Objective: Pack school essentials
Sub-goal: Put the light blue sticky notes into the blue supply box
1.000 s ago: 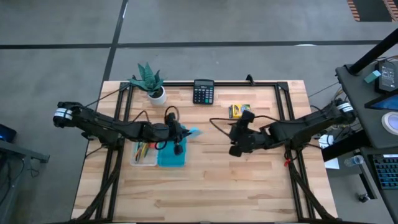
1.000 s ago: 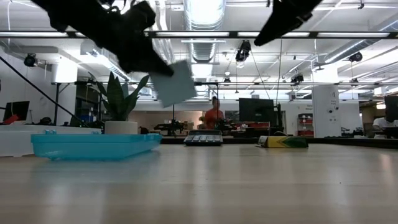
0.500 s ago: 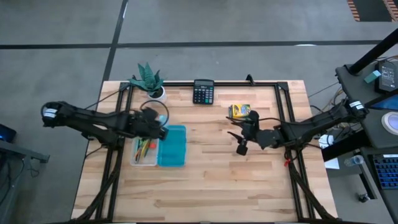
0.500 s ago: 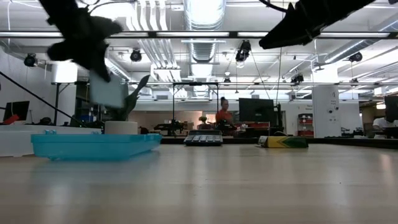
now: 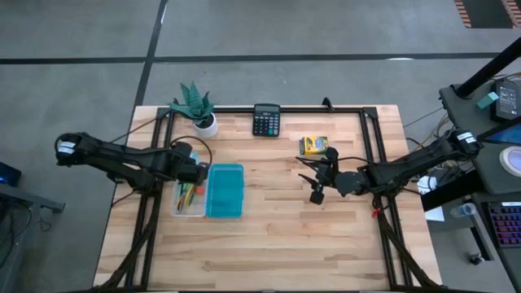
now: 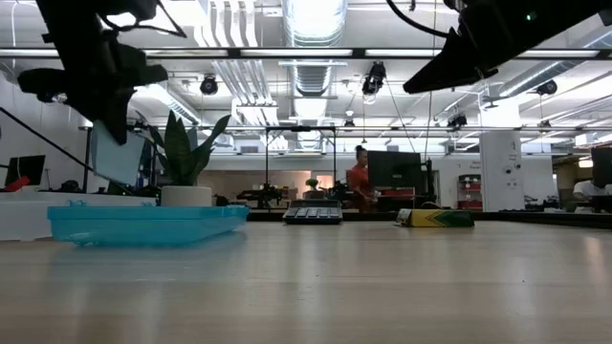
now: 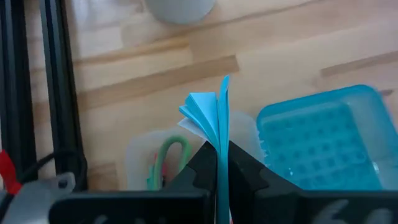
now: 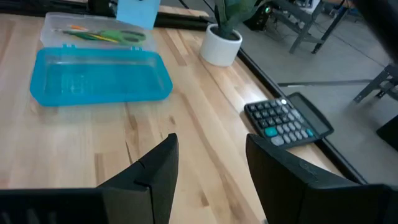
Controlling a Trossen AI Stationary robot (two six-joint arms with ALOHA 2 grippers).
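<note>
High view: your left gripper [image 5: 198,171] hangs over the open clear box [image 5: 189,198], which lies on the tabletop [image 5: 277,236] with its teal lid [image 5: 225,190] folded out beside it. In the left wrist view the jaws are clamped shut on the light-blue sticky-note pad [image 7: 208,112], held edge-on above the box; green-handled scissors [image 7: 166,158] and a few coloured pens already lie inside. From the low view the pad [image 6: 117,153] is well clear of the lid, though how high it sits above the box itself is hard to judge. Your right gripper [image 5: 313,181] hovers mid-table near the yellow crayon box [image 5: 313,145]; its jaws stand apart, and the right wrist view shows nothing between them. The calculator [image 5: 266,120] and the potted plant [image 5: 196,107] sit along the far edge of the tabletop.
</note>
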